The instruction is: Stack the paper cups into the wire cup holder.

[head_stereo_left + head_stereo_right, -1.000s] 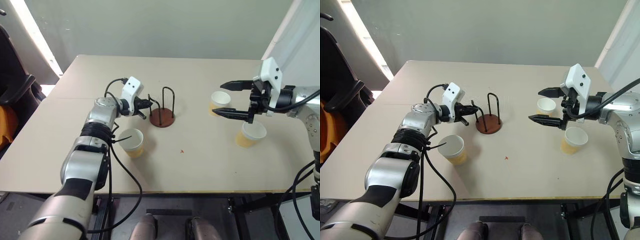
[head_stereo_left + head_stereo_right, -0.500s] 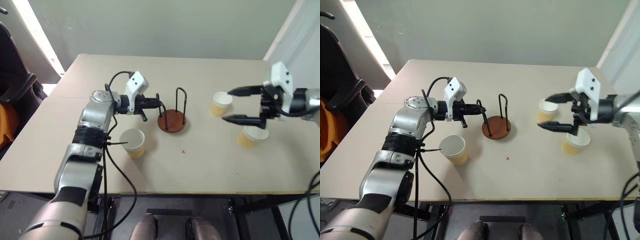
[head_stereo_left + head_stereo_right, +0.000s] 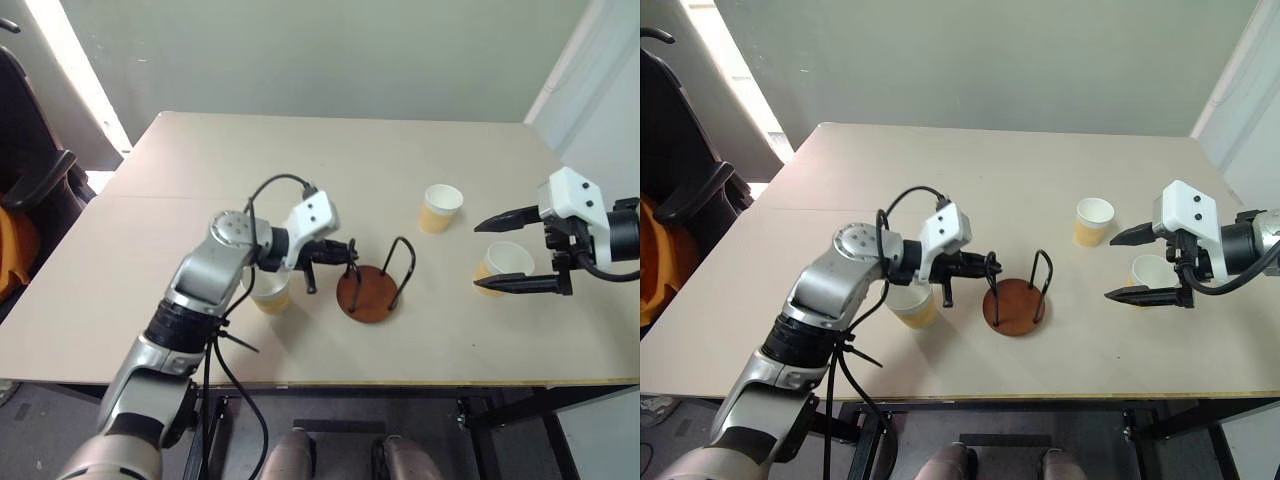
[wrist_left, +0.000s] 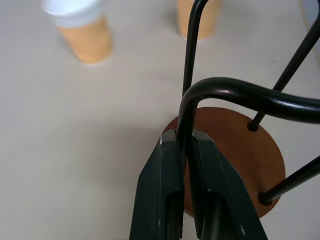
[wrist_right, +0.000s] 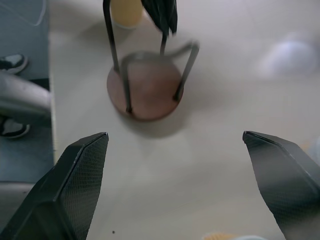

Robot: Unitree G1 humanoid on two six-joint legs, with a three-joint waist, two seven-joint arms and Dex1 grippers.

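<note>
- The wire cup holder (image 3: 372, 284) is seen standing upright on the pale counter (image 3: 200, 180), near the front edge and about in the middle.
- One of its thin wire loops is pinched by the left gripper (image 4: 184, 150); the two black fingers (image 4: 165, 185) are pressed together on the wire (this is clearest in the left wrist view).
- The round reddish-brown base (image 4: 235, 160) is seen flat on the counter, with no cup inside the loops.
- One paper cup (image 3: 910, 305) is found just beside the holder on the robot's left, partly hidden behind the left arm.
- A second paper cup (image 3: 441, 207) is placed farther back on the counter, to the right of the holder and well apart from it.
- A third paper cup (image 3: 503, 266) is placed near the right side of the counter.
- The right gripper (image 3: 512, 255) is near that third cup with its fingers (image 5: 75, 185) spread wide apart; nothing is held between them (whether the cup is touched cannot be told).
- The holder is also seen from the right wrist view, ahead of the wide-open fingers.
</note>
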